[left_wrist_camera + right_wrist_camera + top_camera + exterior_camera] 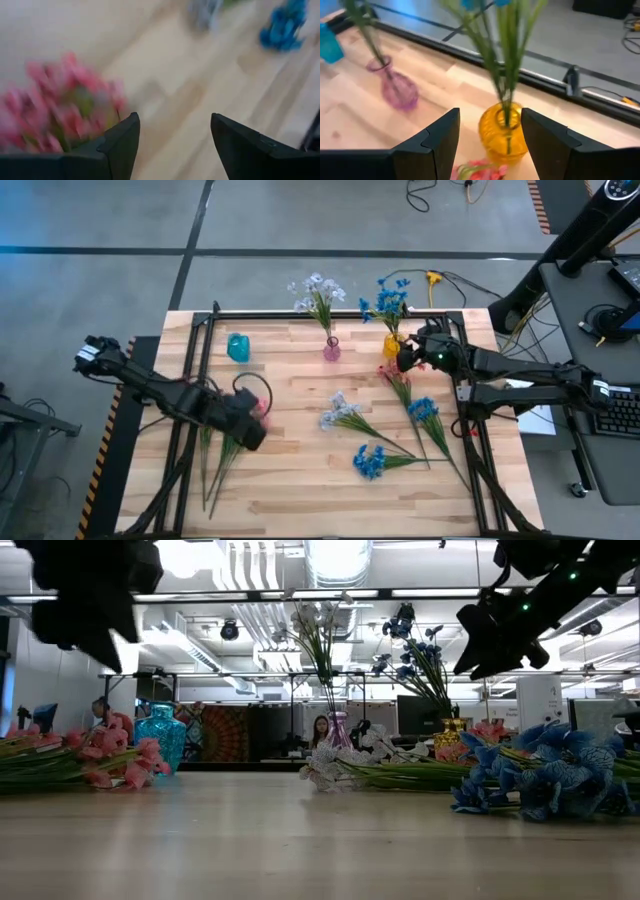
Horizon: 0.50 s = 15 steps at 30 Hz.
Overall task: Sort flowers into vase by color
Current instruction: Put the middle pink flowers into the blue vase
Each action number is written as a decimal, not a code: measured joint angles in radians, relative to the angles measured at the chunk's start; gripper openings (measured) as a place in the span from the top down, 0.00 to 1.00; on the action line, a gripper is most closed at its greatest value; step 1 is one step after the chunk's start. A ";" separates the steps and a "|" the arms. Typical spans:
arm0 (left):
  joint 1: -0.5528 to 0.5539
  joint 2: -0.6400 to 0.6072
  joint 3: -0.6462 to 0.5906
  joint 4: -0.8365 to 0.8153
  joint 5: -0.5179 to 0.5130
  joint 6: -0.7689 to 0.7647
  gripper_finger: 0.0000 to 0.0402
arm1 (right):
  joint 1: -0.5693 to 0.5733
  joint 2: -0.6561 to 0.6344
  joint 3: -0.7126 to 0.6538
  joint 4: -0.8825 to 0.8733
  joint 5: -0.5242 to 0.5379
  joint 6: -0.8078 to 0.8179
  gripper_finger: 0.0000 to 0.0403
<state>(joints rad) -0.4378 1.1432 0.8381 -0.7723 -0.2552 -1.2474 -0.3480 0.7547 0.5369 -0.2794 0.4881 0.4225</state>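
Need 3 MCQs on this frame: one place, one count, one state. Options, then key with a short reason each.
1. Where are the blue flowers already in a vase?
A. teal vase
B. yellow vase
C. pink vase

2. How many vases are on the table?
A. two
B. three
C. four

3. What is the left end effector doing?
A. open above pink flowers
B. shut on a blue spray
C. gripping the teal vase

Answers:
1 B: the blue flowers stand in the yellow vase.
2 B: teal vase, pink vase and the yellow one.
3 A: the left end effector is empty, fingers apart, pink flowers beside it.
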 joint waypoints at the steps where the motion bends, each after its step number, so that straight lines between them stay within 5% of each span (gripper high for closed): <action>1: -0.013 0.020 0.004 -0.004 0.021 -0.027 0.44 | 0.011 0.000 0.000 0.000 -0.001 0.000 0.50; 8: -0.051 0.182 0.017 -0.019 0.327 -0.212 0.44 | 0.070 0.000 0.000 0.000 -0.001 -0.004 0.50; 15: -0.072 0.305 0.092 -0.127 0.373 -0.229 0.44 | 0.127 -0.001 0.000 0.000 -0.001 -0.001 0.50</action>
<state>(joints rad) -0.5102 1.4479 0.9298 -0.8989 0.1173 -1.4769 -0.2215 0.7542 0.5365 -0.2798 0.4870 0.4216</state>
